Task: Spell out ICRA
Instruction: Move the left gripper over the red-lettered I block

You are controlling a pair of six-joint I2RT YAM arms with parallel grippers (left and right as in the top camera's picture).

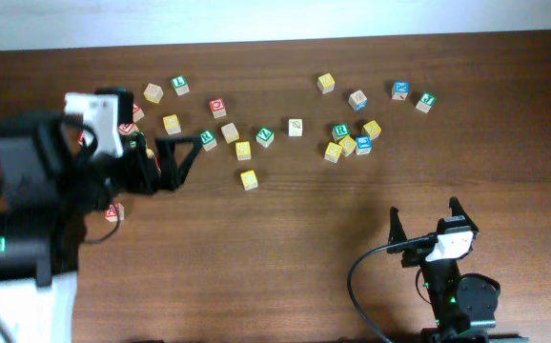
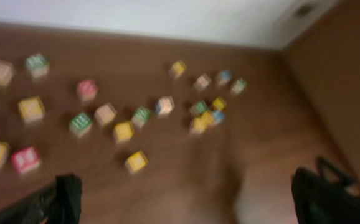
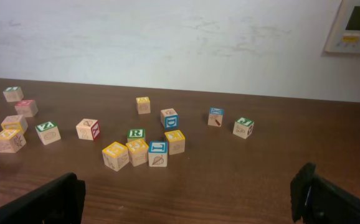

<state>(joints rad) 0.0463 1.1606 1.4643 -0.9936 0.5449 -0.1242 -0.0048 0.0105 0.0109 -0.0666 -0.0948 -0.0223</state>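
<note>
The table (image 1: 285, 248) is dark brown wood-grain, smooth with a faint sheen. The green R cube (image 3: 136, 134) has pale, bare wood sides and a painted top face with a flat finish. The right gripper (image 3: 189, 180) is matt black plastic. The wall (image 3: 167, 43) is white, matt and faintly uneven.

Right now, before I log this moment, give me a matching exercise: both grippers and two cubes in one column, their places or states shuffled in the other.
Column one
1. left gripper
2. right gripper
3. green R cube
4. lone yellow cube

Column two
A. in the tight cluster on the right side
B. open, over bare table, away from every cube
C. on its own, in front of the middle of the spread
D. open, beside the cubes on the left side

Pairs: 1-D, 2-B, 3-A, 4-C
</note>
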